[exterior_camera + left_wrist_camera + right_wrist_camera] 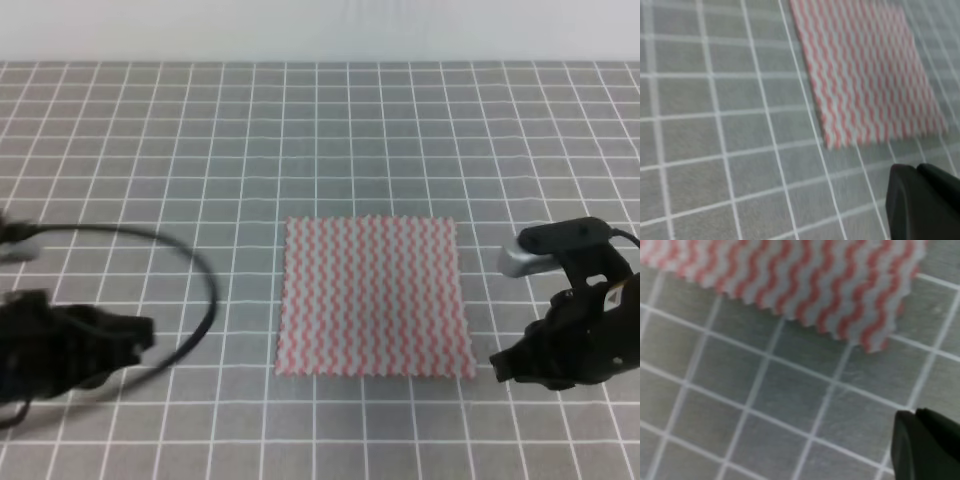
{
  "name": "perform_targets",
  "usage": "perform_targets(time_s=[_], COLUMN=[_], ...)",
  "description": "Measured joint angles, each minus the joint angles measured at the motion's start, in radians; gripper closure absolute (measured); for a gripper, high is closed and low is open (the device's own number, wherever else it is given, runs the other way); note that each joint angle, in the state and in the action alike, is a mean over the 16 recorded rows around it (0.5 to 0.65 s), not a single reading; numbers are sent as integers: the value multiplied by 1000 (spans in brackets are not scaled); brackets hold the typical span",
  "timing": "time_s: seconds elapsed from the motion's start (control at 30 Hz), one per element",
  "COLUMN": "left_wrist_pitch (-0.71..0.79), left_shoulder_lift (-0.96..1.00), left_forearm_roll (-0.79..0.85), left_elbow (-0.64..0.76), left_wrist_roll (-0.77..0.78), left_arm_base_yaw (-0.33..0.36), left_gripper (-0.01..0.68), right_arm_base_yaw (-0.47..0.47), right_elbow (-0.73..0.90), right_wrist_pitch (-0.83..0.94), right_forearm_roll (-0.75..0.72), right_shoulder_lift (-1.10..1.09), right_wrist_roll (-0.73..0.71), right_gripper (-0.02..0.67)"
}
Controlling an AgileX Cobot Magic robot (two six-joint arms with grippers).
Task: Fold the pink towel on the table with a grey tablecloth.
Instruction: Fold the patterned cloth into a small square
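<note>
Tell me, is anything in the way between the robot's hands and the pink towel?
Nothing visible. Only bare grey tablecloth lies between the pink towel and the left end effector or right end effector.

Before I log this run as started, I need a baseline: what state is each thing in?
pink towel: spread flat, unfolded, ungripped.
grey tablecloth: lying smooth on the table.
left gripper: off the towel's left side, holding nothing; jaws unclear.
right gripper: beside the towel's near right corner, holding nothing; jaws unclear.

No text, label, brand or number can be read anywhere
</note>
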Motion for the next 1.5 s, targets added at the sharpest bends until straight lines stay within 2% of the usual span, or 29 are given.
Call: perform_targets(time_s=[0.17,0.37,0.53,0.73,1.13,1.5], left_wrist_pitch=[117,162,154,134,86,75], left_shoulder_lift=[303,560,685,739,738,739], left_forearm_roll=[35,165,314,437,464,465], left_elbow=[-187,-368,-479,-548,-564,-565], left_wrist_roll=[105,77,-8,-94,-124,-124], left_arm_base_yaw=[-55,-176,-289,-368,-389,-389], left_gripper=[675,676,676,676,676,676], right_arm_base_yaw=[60,78,78,78,78,79], right_elbow=[-12,-33,-68,-112,-157,-201], right_wrist_pitch=[-40,-53,-42,-24,-48,-50], right_forearm_roll=[-148,-225,-225,-218,-128,-71], right_shoulder_lift=[17,35,73,149,286,355], right_wrist_roll=[145,231,234,233,175,127], right_gripper=[628,557,496,446,381,370])
